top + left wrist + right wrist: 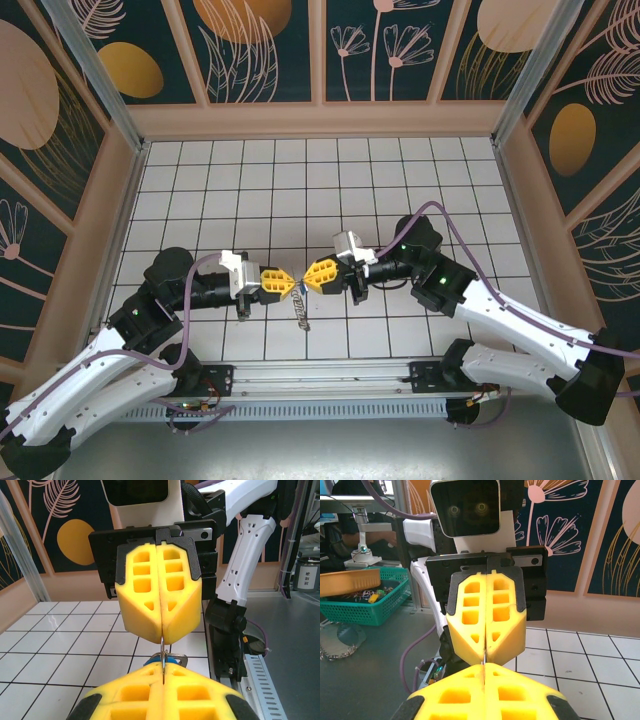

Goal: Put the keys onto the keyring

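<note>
- White-tiled tabletop (420, 170), flower-patterned walls on three sides; I have both arms meeting tip to tip above the near tiles.
- Left end effector (283, 284) is clamped tight on the key (169, 660) - its blue head sits at the right end effector's tips.
- Right end effector (305, 278) is pinched closed on a metal sliver (163, 645) running between the two.
- Keyring (302, 316) dangles just below that meeting point.
- I judge this the threading step - next I need a fine, steady slide along the wire.
- A green basket (365, 600) sits off the tabletop, out of the way.
</note>
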